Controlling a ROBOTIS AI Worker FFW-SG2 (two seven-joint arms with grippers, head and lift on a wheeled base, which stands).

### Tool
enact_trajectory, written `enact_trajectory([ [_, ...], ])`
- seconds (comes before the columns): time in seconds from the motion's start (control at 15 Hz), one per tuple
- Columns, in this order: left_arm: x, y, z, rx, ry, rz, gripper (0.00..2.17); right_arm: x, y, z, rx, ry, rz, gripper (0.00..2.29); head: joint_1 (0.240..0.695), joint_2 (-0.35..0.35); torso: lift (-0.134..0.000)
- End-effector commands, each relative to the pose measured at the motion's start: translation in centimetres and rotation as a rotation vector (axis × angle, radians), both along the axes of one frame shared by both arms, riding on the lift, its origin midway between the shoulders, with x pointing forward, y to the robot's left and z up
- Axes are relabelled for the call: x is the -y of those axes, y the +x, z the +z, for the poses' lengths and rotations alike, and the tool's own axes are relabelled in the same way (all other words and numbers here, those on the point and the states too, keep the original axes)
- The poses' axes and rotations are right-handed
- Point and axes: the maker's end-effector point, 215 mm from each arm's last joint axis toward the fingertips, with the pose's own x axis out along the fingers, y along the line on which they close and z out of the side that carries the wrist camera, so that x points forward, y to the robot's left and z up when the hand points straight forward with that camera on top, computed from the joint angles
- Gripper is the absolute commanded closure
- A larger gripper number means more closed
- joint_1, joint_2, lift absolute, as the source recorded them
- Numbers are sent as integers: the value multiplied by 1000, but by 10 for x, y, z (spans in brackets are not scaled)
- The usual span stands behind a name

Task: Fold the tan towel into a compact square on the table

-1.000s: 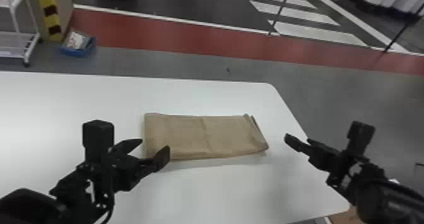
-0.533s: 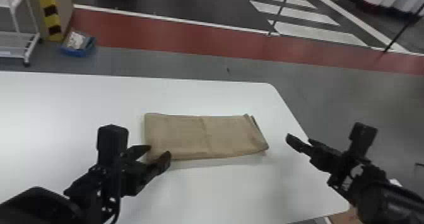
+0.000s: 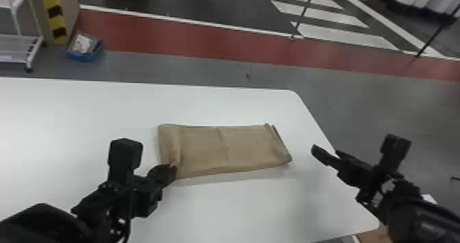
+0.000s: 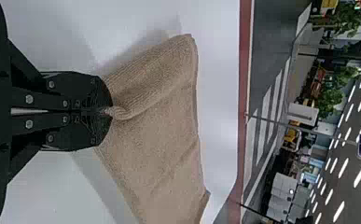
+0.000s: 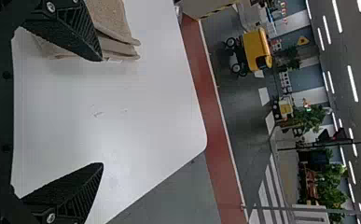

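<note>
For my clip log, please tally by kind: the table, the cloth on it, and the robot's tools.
Tan towel: 1
Tools: 2 (left tool pinching the towel, right tool open)
White table: 1
Total: 4

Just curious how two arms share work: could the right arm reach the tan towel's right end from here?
Probably yes: the right gripper is open beside the tan towel's right end, and nothing appears to stand between them.
</note>
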Motion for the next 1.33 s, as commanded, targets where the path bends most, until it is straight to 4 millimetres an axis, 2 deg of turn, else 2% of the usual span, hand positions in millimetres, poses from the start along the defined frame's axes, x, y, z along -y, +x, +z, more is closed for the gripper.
enact_trajectory([
  [0.0,-6,2,5,18,10,13,1747,-1,0,0,2,4,1,90,695,-350,-123],
  [0.27,-31,11,26,57,2,53,1747,-3,3,3,8,7,4,90,695,-350,-123],
  [0.53,-82,12,27,67,62,116,1747,-5,8,4,12,9,7,90,695,-350,-123],
  [0.6,-86,12,27,69,67,119,1747,-5,9,3,11,10,8,90,695,-350,-123],
  [0.67,-110,12,25,69,89,150,1747,-5,11,5,14,10,8,90,695,-350,-123],
  [0.87,-146,6,20,59,105,200,1747,-10,15,4,14,14,16,90,695,-350,-123],
  [1.0,-155,-2,19,55,109,210,1747,-12,17,4,11,12,17,90,695,-350,-123],
  [1.27,-144,-33,20,30,112,181,1747,-20,21,2,6,15,29,90,695,-350,-123],
])
